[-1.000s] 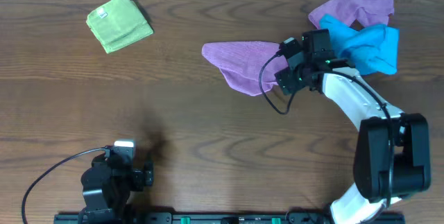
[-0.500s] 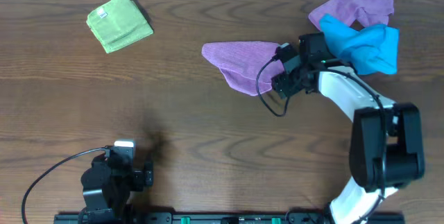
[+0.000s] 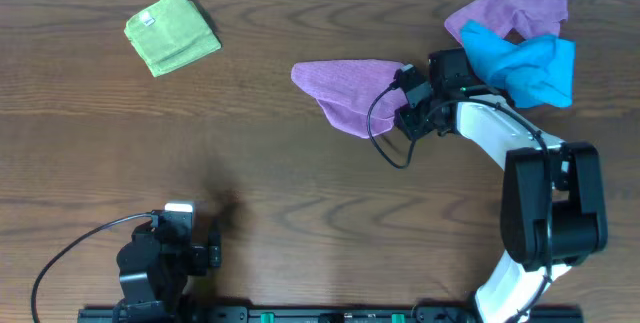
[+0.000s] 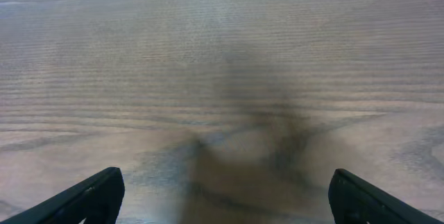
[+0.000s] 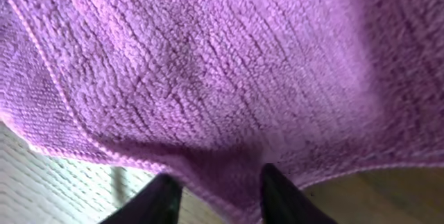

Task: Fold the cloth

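The lilac-purple cloth lies rumpled, partly folded over, right of the table's middle. My right gripper is at its right edge. In the right wrist view the cloth fills the frame, and the gripper has its two dark fingers closed in on a bunched fold of the hem. My left gripper sits at the near left, far from the cloth. In the left wrist view it stands wide open over bare wood.
A second purple cloth lies at the far right, with a bright blue cloth heaped partly over it, just behind my right arm. A folded lime-green cloth lies at the far left. A black cable loops beside the right wrist.
My right gripper has moved down and a little left and to the front, onto the cloth's right edge, and its fingers have narrowed around the hem. The left arm has stayed still.
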{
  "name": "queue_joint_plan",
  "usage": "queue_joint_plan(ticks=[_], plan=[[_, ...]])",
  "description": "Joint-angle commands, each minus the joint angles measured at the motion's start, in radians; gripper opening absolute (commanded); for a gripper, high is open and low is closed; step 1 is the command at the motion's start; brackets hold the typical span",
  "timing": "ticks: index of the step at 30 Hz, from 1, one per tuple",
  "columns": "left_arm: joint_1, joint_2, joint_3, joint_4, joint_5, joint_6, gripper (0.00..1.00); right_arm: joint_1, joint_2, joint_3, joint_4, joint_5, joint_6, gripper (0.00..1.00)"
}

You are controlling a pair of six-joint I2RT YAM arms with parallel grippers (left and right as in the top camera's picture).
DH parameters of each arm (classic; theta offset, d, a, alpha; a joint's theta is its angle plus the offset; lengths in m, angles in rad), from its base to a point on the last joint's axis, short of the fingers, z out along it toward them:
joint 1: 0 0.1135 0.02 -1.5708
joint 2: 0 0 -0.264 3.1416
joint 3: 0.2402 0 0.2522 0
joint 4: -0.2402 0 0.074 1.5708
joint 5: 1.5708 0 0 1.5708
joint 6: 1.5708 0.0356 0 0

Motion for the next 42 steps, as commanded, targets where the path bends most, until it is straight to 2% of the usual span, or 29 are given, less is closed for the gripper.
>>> queue_joint_plan(ticks=[1,6,15,22,24,28,32,38,42], plan=[[-0.005,-0.006,-0.037,-0.037,-0.011,0.014,0.95,0.006,0.006,0.014,-0.007,-0.028,0.002,0.30],[-0.005,-0.006,-0.037,-0.037,-0.011,0.014,0.95,0.006,0.003,0.016,-0.030,-0.036,0.009,0.01],[-0.005,-0.006,-0.037,-0.003,0.001,0.013,0.95,0.027,-0.121,0.041,-0.188,-0.065,0.068,0.01],[-0.005,-0.006,-0.037,0.077,0.284,0.011,0.95,0.105,-0.370,0.044,-0.201,-0.032,0.129,0.01],[-0.005,-0.006,-0.037,0.120,0.360,-0.060,0.95,0.138,-0.455,0.046,-0.190,0.026,0.165,0.01],[-0.005,-0.005,-0.037,0.179,0.375,-0.236,0.95,0.172,-0.544,0.047,-0.148,0.132,0.185,0.01],[-0.005,-0.005,-0.036,0.233,0.377,-0.345,0.95,0.172,-0.530,0.046,-0.073,0.217,0.183,0.01],[-0.005,-0.005,-0.036,0.281,0.447,-0.468,0.95,0.169,-0.394,0.047,0.098,0.272,0.180,0.01],[-0.005,-0.005,-0.036,0.281,0.512,-0.496,0.95,0.176,-0.336,0.056,0.137,0.271,0.198,0.01]])
